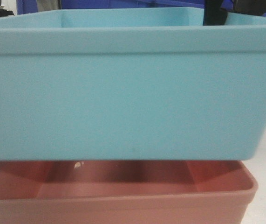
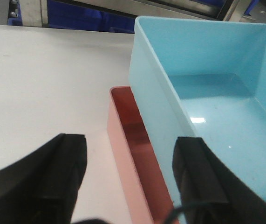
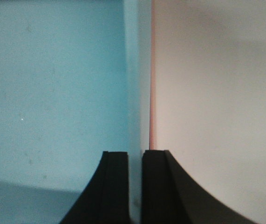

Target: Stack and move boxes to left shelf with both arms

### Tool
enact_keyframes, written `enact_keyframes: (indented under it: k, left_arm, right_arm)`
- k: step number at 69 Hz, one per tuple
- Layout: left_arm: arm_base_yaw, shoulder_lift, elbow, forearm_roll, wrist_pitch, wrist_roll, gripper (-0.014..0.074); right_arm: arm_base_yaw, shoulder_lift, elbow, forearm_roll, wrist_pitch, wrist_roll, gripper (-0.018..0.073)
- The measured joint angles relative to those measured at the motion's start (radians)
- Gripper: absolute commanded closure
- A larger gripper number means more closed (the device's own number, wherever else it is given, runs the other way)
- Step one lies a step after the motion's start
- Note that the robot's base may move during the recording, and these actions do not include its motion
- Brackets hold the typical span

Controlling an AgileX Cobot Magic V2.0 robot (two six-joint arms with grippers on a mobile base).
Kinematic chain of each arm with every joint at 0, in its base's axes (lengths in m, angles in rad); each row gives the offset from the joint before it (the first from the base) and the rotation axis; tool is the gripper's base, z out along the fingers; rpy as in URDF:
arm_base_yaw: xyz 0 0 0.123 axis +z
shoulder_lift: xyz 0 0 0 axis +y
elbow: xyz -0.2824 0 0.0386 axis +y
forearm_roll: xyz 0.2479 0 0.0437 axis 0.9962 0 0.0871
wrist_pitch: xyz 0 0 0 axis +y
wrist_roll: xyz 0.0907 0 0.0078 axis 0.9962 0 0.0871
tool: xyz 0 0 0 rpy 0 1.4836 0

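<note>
- On the pale worktop, the pink tub is sitting at 6 o'clock in the front view. The blue tub is hanging directly over it, and its floor seems to be riding clear of the pink rim rather than resting inside.
- From the left wrist view the blue tub is lying off-centre. A strip of the pink tub's inside is showing along its 9 o'clock side, so the two are not lining up yet.
- The right tool is pinching the blue tub's thin side wall, with one finger inside and one outside, pressed together on it. The pink rim is running as a narrow line just beside, toward 3 o'clock.
- The left tool is standing spread and gripping nothing. One finger is hanging over bare worktop at 8 o'clock and the other over the blue tub's inside at 5 o'clock, so it is straddling the near walls of both tubs.
- As I judge it, the stacking is under way but not finished: the blue tub is being carried by one arm only and is not yet nested.
- What is remaining looks like centring and lowering the blue tub, closing the left tool on a wall, then lifting the pair with both arms.
- The left shelf is not showing for certain. Only a steel frame with dark blue bins is appearing at 12 o'clock in the left wrist view, well apart from the tubs.
</note>
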Motion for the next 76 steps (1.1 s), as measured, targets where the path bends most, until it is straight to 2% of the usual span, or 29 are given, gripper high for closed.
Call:
enact_keyframes:
  k: [40,76]
  left_arm:
    - [0.000,0.000,0.000,0.000,0.000,0.000,0.0274]
    - [0.008,0.000,0.000,0.000,0.000,0.000,0.0274]
  right_arm:
    - [0.000,0.000,0.084,0.022,-0.096,0.004,0.0506]
    - [0.000,0.000,0.097,0.025,-0.129,-0.038,0.0506]
